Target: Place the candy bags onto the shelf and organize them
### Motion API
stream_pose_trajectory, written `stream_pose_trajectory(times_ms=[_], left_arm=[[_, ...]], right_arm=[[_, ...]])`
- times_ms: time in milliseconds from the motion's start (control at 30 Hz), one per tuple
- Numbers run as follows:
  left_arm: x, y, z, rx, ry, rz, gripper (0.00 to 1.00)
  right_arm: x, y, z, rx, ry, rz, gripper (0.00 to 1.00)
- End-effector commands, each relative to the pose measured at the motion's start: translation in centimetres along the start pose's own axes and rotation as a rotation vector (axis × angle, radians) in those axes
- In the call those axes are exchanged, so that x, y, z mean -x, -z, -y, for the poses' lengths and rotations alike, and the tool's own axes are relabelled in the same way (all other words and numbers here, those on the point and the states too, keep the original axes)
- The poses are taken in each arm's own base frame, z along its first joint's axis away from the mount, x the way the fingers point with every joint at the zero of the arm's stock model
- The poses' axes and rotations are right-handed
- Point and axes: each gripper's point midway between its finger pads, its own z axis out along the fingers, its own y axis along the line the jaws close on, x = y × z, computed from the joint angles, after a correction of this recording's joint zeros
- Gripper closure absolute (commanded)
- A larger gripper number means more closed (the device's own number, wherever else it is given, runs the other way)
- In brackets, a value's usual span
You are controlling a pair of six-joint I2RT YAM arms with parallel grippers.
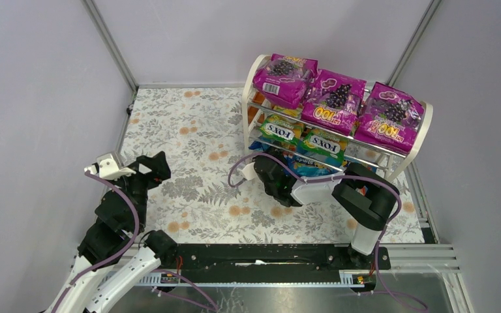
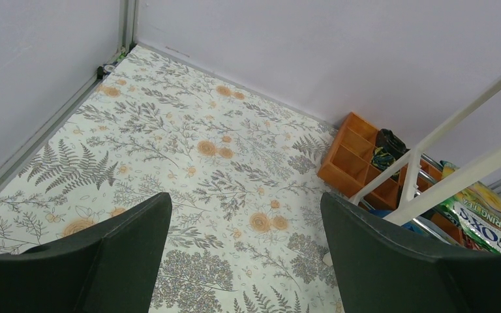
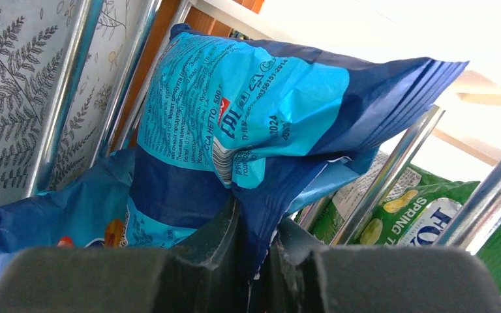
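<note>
A glossy blue candy bag [image 3: 248, 111], its turquoise back panel printed with small Cyrillic text, a barcode and a legible "2024" and "500" (the rest is too fine to read), is pinched at its lower seam by the right gripper [image 3: 258, 251], whose dark fingers are pressed together on the film. The bag stands crumpled at the front of the lowest tier of the small shelf [image 1: 251, 98] of chrome rods and white plastic end panels; whether it rests on the rods is hard to tell from the wrist view. A second blue bag [image 3: 39, 222] with fruit printed on it lies just beside and under it. On the middle tier lie two green-yellow bags [image 1: 280, 130] marked "FOX'S", one showing "SPRING". On the top tier three magenta bags [image 1: 334, 101] with grapes and "100" sit side by side. Behind the shelf an orange compartment tray [image 2: 355, 153] holds something dark. The left gripper [image 2: 244, 261] hangs well apart over the floral tablecloth [image 2: 169, 130], fingers spread wide, holding nothing.
</note>
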Motion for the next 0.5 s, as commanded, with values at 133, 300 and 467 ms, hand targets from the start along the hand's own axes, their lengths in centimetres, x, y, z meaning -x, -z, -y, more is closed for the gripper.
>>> stream_pose_trajectory(times_ms=[133, 300, 467], left_arm=[[0.8, -0.1, 0.7, -0.026, 0.022, 0.024, 0.11], [0.7, -0.1, 0.6, -0.020, 0.019, 0.022, 0.11], [0.6, -0.1, 0.5, -0.019, 0.016, 0.021, 0.11]], right_arm=[[-3.2, 0.8, 5.0, -0.144, -0.255, -0.116, 1.00], [-2.3, -1.6, 4.0, -0.148, -0.241, -0.110, 1.00], [-1.3, -3.6, 2.4, -0.136, -0.223, -0.087, 1.00]])
